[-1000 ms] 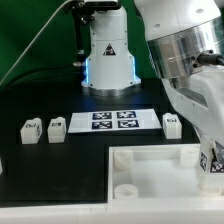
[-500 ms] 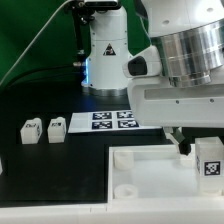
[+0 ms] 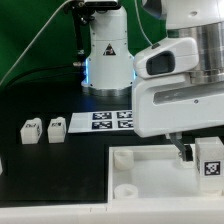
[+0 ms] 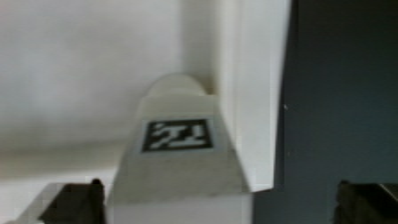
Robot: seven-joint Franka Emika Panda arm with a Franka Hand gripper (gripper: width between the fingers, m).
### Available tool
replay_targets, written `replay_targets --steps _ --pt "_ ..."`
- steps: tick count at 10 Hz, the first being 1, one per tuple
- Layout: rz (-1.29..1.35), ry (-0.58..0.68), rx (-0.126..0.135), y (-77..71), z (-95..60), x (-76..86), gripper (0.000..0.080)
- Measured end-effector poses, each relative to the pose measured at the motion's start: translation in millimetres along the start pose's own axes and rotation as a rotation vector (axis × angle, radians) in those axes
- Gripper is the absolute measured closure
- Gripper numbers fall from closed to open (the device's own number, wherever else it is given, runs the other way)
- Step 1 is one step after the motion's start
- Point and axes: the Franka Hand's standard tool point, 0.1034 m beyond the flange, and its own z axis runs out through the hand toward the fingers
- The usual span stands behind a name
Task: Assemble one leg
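Observation:
A leg (image 3: 209, 158), a small white block with a black-and-white tag, stands upright on the large white panel (image 3: 140, 172) near the exterior view's right edge. My gripper (image 3: 199, 148) hangs just above it, one dark finger (image 3: 183, 150) showing beside the leg. In the wrist view the leg (image 4: 178, 135) stands between the fingertips (image 4: 75, 205) of my gripper (image 4: 222, 203). The jaws are wide apart, with a clear gap to the leg on one side. The gripper is open and holds nothing.
Two more legs (image 3: 29, 131) (image 3: 55, 129) lie on the black table at the exterior view's left. The marker board (image 3: 100, 121) lies behind the panel. The robot base (image 3: 107, 55) stands at the back. My arm's body hides the right middle of the table.
The hand has turned about, low over the panel's right side. The leg has stayed standing on the panel, now free of the fingers.

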Motion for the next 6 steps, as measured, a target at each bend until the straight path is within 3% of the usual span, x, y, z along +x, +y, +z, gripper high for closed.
replay_targets --steps 1,2,3,4,5,6 --pt "-0.014 0.0 0.0 1.4 0.0 0.2 0.0285" --pt "0.039 -0.001 0.006 0.0 0.1 -0.2 0.0285" --pt "0.18 -0.004 0.014 -0.9 0.3 -0.7 0.0425" --pt "0.272 -0.003 0.013 0.5 0.2 -0.3 0.0476" --pt "0.373 -0.002 0.018 1.8 -0.2 0.8 0.0476" --pt "0.533 0.0 0.045 4.1 -0.8 2.6 0.0476"
